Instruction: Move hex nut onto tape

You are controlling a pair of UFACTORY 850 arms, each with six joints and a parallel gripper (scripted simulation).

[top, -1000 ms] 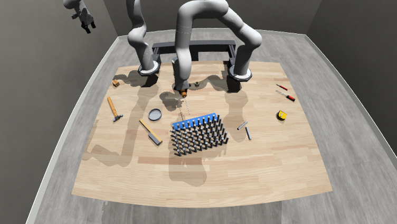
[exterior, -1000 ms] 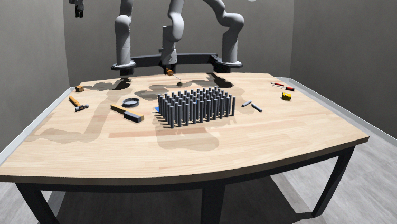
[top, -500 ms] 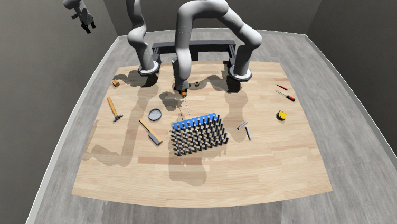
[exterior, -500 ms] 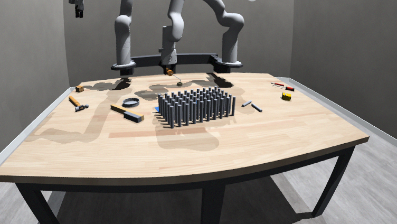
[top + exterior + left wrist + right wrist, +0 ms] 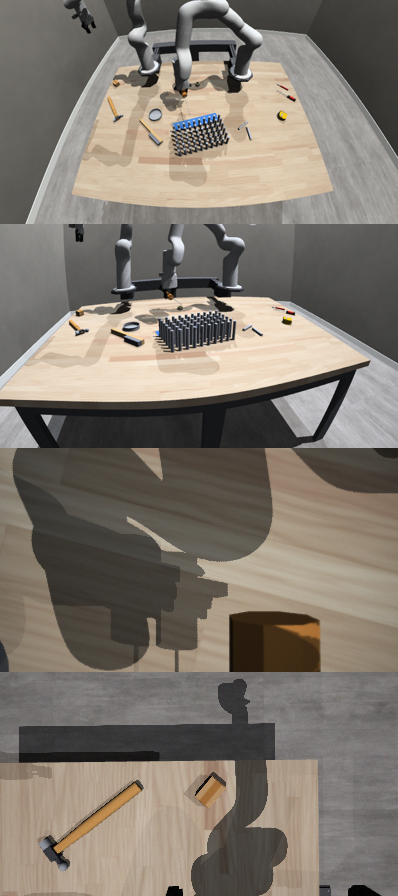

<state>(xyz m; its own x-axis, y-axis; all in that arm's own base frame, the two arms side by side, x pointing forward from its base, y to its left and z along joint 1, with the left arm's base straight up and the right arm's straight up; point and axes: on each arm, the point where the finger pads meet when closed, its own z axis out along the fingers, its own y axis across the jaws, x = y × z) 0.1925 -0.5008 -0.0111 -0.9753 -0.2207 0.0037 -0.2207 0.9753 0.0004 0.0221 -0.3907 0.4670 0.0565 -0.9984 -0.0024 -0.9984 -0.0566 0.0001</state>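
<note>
Pale boards make up the desk [image 5: 245, 172] [image 5: 250, 379] [image 5: 325, 573] [image 5: 165, 787], backed by plain grey walls. Over its far half, the left gripper [image 5: 182, 90] [image 5: 170, 293] has its jaws partly closed on the handle of the hook pick [image 5: 184, 93] [image 5: 170, 296] [image 5: 274, 645]; the right gripper [image 5: 91, 29] [image 5: 79, 239] [image 5: 269, 891] stands wide open off to one side, with nothing in its jaws.

The step in hand looks to be bringing the pick over the standing spacers [image 5: 227, 139] [image 5: 172, 341]. I'd carry it across above their tops, line it up with a gap, then lower it nearly upright beyond the nut. Draw it back slowly along the gap towards the blue strip of tape [image 5: 195, 119] [image 5: 157, 333], watching that the shaft doesn't lean on a spacer.

From the handle, the pick's long axis slopes down towards the spacers, veering slightly to picture right in the top view. Its tip is short of the strip; which way the hook faces is too small to tell. I can't make out the hex nut among the spacers. A small dark nut-like piece [image 5: 197, 83] [image 5: 180, 308] lies behind the strip, near the arm bases, but I wouldn't take it for the target without a closer look.

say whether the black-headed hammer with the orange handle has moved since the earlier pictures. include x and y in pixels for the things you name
No, the hammer [image 5: 113, 108] [image 5: 77, 327] [image 5: 102, 814] lies unchanged beside the round grey dish [image 5: 149, 114] [image 5: 124, 327].
</note>
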